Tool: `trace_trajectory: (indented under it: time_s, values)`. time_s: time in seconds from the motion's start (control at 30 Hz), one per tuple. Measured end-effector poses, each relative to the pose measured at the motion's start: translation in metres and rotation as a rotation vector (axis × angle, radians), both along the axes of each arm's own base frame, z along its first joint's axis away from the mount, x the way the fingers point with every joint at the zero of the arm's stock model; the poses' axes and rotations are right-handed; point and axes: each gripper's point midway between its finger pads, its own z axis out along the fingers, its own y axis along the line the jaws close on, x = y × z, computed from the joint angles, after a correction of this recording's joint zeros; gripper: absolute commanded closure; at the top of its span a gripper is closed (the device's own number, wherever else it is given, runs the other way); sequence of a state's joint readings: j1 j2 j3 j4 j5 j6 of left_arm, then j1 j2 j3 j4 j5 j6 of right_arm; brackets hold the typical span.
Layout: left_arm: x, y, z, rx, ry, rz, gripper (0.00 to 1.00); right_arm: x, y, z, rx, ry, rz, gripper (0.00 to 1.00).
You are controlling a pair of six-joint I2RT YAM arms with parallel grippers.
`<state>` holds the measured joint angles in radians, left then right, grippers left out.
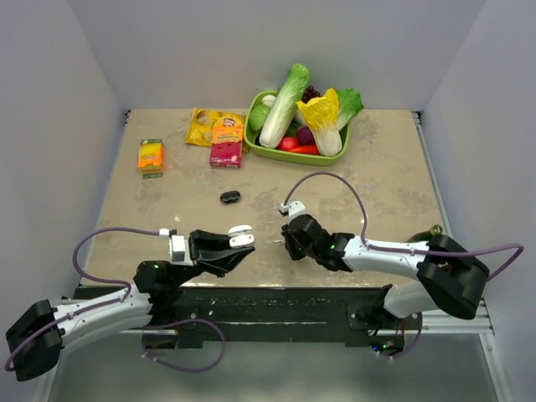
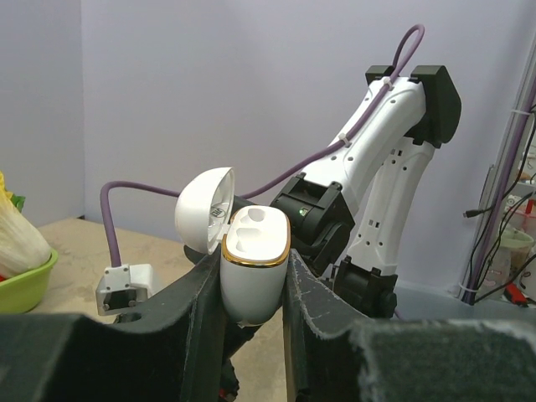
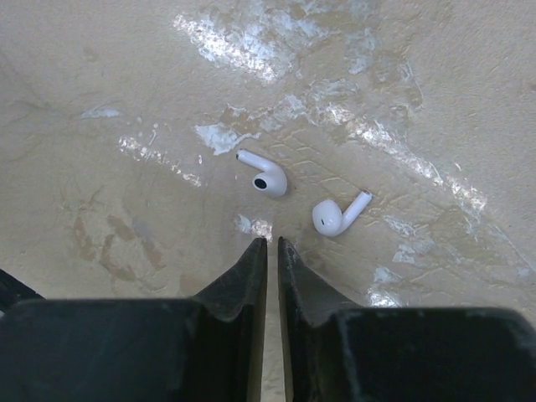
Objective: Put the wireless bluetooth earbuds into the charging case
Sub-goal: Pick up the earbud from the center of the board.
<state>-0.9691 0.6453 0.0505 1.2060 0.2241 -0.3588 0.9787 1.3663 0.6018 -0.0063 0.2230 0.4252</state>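
The white charging case [image 2: 251, 272] stands upright between the fingers of my left gripper [image 2: 253, 261], which is shut on it. Its hinged lid [image 2: 203, 209] is swung open to the left and the gold-rimmed wells face up. From above, the case [image 1: 241, 238] sits at the left gripper [image 1: 239, 244] tip, raised off the table. Two white earbuds lie on the tabletop in the right wrist view, one [image 3: 266, 178] straight ahead of the tips and one [image 3: 337, 215] to the right. My right gripper [image 3: 272, 241] hovers just short of them, jaws almost together with nothing between.
A green basket [image 1: 276, 154] of vegetables stands at the back. Left of it are a red snack box [image 1: 226, 143], a yellow bag [image 1: 203, 126] and an orange box [image 1: 151, 156]. A small dark object [image 1: 230, 197] lies mid-table. The right arm [image 2: 377, 167] rises behind the case.
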Motion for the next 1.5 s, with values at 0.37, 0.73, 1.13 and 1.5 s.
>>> trace_trajectory:
  time_s: [0.37,0.73,1.13,1.5]
  values:
    - [0.001,-0.001,-0.003,0.009,0.006,0.000,1.00,0.006,-0.007,-0.008,-0.013,0.011,-0.078,0.97]
    - [0.002,-0.003,-0.006,0.021,0.016,-0.001,1.00,-0.001,0.005,-0.019,0.022,0.053,-0.027,0.94]
    - [0.002,-0.003,-0.007,0.022,0.023,-0.004,1.00,0.011,0.013,-0.024,0.013,0.045,-0.037,0.91]
    - [0.001,-0.002,-0.005,0.018,0.020,-0.004,1.00,0.029,0.006,-0.024,-0.032,0.002,-0.088,0.78]
